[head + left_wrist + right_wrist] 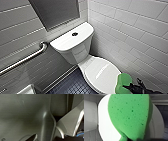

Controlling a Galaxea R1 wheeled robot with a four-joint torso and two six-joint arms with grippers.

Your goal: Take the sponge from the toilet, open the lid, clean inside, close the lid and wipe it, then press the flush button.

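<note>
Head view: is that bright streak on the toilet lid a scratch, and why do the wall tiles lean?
Head view: the streak on the lid looks like glare, and the wide lens slants the tiles; right wrist view: the sponge looms close, the lid behind it washed out.

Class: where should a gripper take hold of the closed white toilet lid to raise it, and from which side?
Probably the front rim of the glossy white oval lid, from the front: it lies flat, its rear end at the boxy white tank, so only the front lifts.
</note>
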